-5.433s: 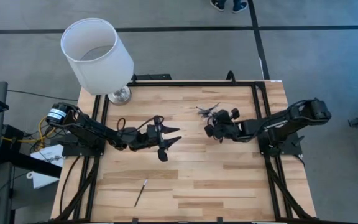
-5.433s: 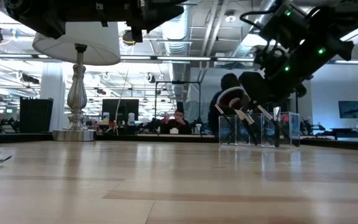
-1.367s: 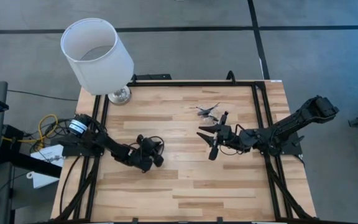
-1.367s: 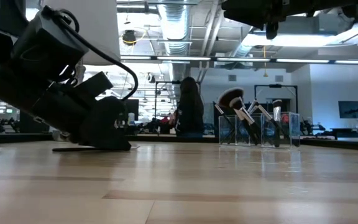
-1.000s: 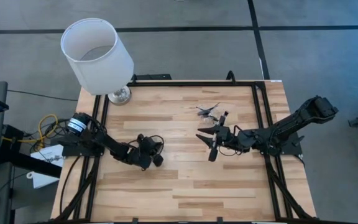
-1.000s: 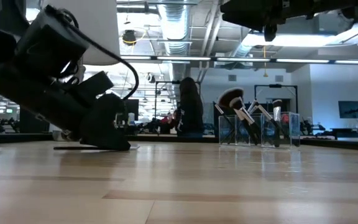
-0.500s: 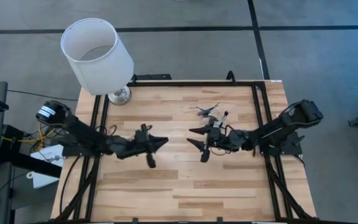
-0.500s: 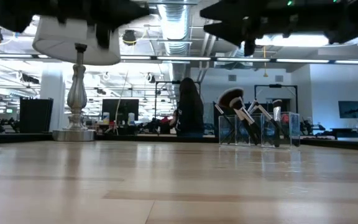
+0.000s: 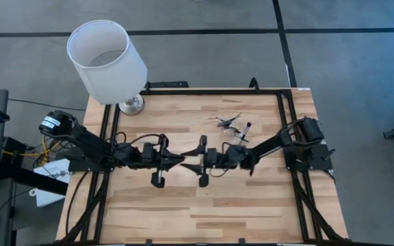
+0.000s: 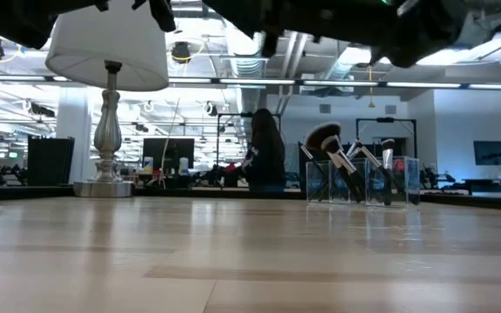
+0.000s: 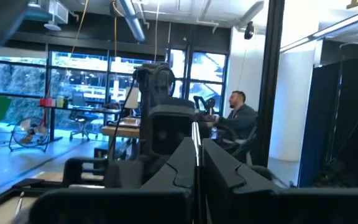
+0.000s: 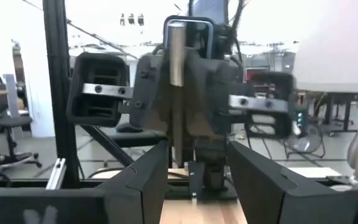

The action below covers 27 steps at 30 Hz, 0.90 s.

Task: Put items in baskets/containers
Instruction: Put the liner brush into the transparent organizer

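Brushes (image 10: 346, 169) stand bunched in the clear container (image 10: 364, 181) near the table's (image 9: 211, 205) far right part, at about one o'clock from the right gripper (image 9: 191, 162) and well apart from it. In the high view the container (image 9: 230, 123) shows only as a small dark cluster. Both grippers meet tip to tip over the table's middle. The left gripper (image 9: 176, 159) has its fingers pressed together on what looks like a thin brush handle, though that is hard to make out; the right gripper's fingers (image 12: 135, 180) are spread around it. A lamp (image 9: 107, 61) stands at the far left corner. Compared with half a second ago, the two grippers have closed the gap between them; a second ago the left one was down at the table.
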Available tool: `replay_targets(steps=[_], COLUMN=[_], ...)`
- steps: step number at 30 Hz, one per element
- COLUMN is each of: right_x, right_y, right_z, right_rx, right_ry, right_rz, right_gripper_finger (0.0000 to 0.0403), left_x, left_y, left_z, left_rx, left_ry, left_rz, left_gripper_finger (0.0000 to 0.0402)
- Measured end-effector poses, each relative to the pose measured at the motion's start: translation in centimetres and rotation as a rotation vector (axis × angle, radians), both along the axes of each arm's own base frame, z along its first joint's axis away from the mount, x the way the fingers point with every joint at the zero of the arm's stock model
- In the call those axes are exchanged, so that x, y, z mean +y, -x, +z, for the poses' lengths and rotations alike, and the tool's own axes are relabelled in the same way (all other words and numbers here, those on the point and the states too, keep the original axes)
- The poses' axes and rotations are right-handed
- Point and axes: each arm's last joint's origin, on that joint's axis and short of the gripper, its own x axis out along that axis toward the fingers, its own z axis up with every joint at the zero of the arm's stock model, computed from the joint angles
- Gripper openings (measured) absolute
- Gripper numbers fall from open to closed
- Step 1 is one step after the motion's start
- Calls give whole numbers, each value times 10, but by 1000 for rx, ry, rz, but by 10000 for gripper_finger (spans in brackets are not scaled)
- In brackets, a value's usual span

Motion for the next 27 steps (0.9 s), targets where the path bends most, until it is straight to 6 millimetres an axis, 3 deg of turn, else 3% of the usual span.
replay_targets(steps=[8,18,27], right_x=[-2,1,0], right_y=[-29,-33,-34], right_z=[3,12,13], right_rx=[27,-7,-16], right_ry=[17,46,47], right_rz=[-5,149,160], right_gripper_finger=[172,179,159], left_x=[-1,-1,2], left_y=[1,2,1], left_z=[2,5,5], left_rx=[-25,-53,-54], left_ry=[-4,2,4], left_rz=[-31,-37,-21], left_gripper_finger=[11,11,11])
